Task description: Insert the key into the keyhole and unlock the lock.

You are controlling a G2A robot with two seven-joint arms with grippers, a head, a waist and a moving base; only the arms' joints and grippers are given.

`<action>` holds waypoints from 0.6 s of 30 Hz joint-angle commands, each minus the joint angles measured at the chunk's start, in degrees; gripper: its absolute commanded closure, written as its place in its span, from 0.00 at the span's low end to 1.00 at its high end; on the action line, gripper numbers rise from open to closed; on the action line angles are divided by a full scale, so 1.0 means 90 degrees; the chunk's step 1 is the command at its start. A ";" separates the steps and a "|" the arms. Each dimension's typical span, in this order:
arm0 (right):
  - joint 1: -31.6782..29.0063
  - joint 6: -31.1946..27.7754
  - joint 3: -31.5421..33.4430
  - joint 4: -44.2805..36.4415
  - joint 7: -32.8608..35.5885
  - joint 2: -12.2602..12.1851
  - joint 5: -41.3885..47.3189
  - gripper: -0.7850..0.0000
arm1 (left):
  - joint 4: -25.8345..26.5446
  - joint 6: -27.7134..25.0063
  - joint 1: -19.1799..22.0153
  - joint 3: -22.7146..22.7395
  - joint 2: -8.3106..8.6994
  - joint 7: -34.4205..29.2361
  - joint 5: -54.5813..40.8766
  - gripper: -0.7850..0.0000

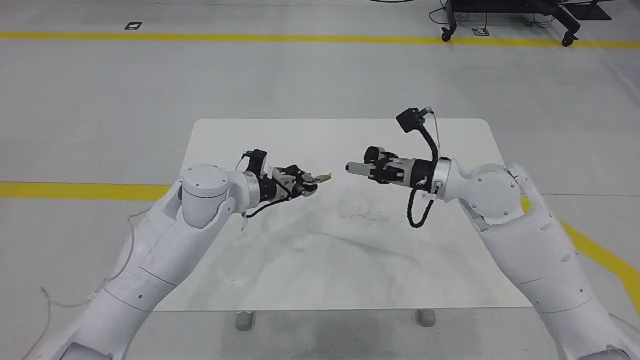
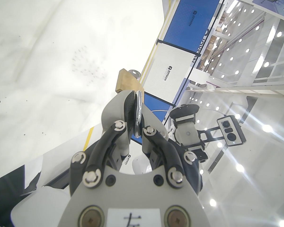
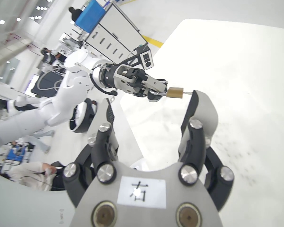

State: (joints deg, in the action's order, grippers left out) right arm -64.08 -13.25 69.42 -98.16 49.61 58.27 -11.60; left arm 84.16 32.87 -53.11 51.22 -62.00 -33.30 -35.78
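Left pincer (image 1: pixel 303 177) and right pincer (image 1: pixel 350 168) point tip to tip above the middle of a white table (image 1: pixel 250 280) in the overhead view. The left one holds a small brass padlock (image 1: pixel 320 176) out toward the right one, with a short gap between padlock and right tip. Finer detail is too small to make out here, including whether the right fingers are apart.

From the left wrist, the left pincer (image 2: pixel 136 100) is clamped on the padlock's silver shackle (image 2: pixel 138 109). Most of the shackle is hidden between the two fingers, so whether it is latched cannot be told. The brass body (image 2: pixel 127 82) sticks out past the fingertips, up in the air. A round silver piece peeks over the body's far end: the head of the key (image 2: pixel 134 72). Its blade is hidden behind the brass. The right pincer (image 2: pixel 185 111) shows farther off, partly covered by a left finger.

From the right wrist, the right pincer (image 3: pixel 151 99) has its two fingers wide apart and holds nothing. The padlock (image 3: pixel 175 92) lies sideways beyond the fingertips, not between them, with its shackle end in the left pincer (image 3: pixel 162 88). The key (image 3: pixel 187 93) juts level out of the body's other end, toward the tip of one right finger (image 3: pixel 200 106). Its outer end meets that fingertip's edge. Whether it touches the finger or passes behind it cannot be told.
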 commanded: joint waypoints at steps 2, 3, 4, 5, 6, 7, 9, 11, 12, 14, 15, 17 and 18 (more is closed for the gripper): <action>-0.0001 -0.0001 -0.0001 0.0028 -0.0004 -0.0003 0.0040 0.00 | 0.0020 0.0032 0.0079 -0.0135 -0.0037 -0.0104 0.0106 1.00; -0.0001 -0.0001 -0.0001 0.0028 -0.0004 -0.0003 0.0040 0.00 | 0.0025 0.0047 0.0130 -0.0208 -0.0053 -0.0158 0.0189 1.00; -0.0001 -0.0001 -0.0001 0.0028 -0.0004 -0.0003 0.0040 0.00 | 0.0038 0.0064 0.0191 -0.0296 -0.0070 -0.0200 0.0309 1.00; -0.0001 -0.0001 -0.0001 0.0028 -0.0004 -0.0003 0.0040 0.00 | 0.0065 0.0079 0.0263 -0.0401 -0.0089 -0.0244 0.0463 1.00; -0.0001 -0.0001 -0.0001 0.0028 -0.0004 -0.0003 0.0040 0.00 | 0.0071 0.0097 0.0346 -0.0503 -0.0108 -0.0290 0.0623 1.00; -0.0001 -0.0001 -0.0001 0.0028 -0.0004 -0.0003 0.0040 0.00 | 0.0066 0.0115 0.0436 -0.0606 -0.0131 -0.0371 0.0745 1.00; -0.0001 -0.0001 -0.0001 0.0028 -0.0004 -0.0003 0.0040 0.00 | 0.0043 0.0146 0.0627 -0.0838 -0.0185 -0.0537 0.1007 1.00; -0.0119 -0.0016 0.0216 0.0106 -0.0376 -0.0012 0.0201 0.00 | 0.0042 0.0230 0.0810 -0.1130 -0.0255 -0.0599 0.1345 1.00; -0.0207 -0.0049 0.0415 0.0143 -0.0548 -0.0035 0.0237 0.00 | 0.0031 0.0262 0.0885 -0.1265 -0.0298 -0.0609 0.1449 1.00; -0.0464 -0.0047 0.0884 0.0139 -0.0847 -0.0093 0.0259 0.00 | -0.0020 0.0325 0.1055 -0.1590 -0.0402 -0.0612 0.1729 1.00; -0.0628 -0.0048 0.1140 0.0104 -0.1000 -0.0121 0.0319 0.00 | -0.0068 0.0365 0.1152 -0.1771 -0.0464 -0.0629 0.1868 1.00; -0.0978 -0.0054 0.1616 -0.0003 -0.1230 -0.0171 0.0432 0.00 | -0.0222 0.0386 0.1362 -0.2140 -0.0610 -0.0637 0.2155 1.00; -0.1147 -0.0039 0.1832 -0.0063 -0.1339 -0.0191 0.0474 0.00 | -0.0330 0.0382 0.1448 -0.2291 -0.0697 -0.0655 0.2176 1.00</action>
State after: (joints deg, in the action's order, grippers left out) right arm -72.97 -13.72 83.79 -98.26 38.38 56.70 -7.68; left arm 82.13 36.34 -40.80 32.10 -67.58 -39.10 -16.57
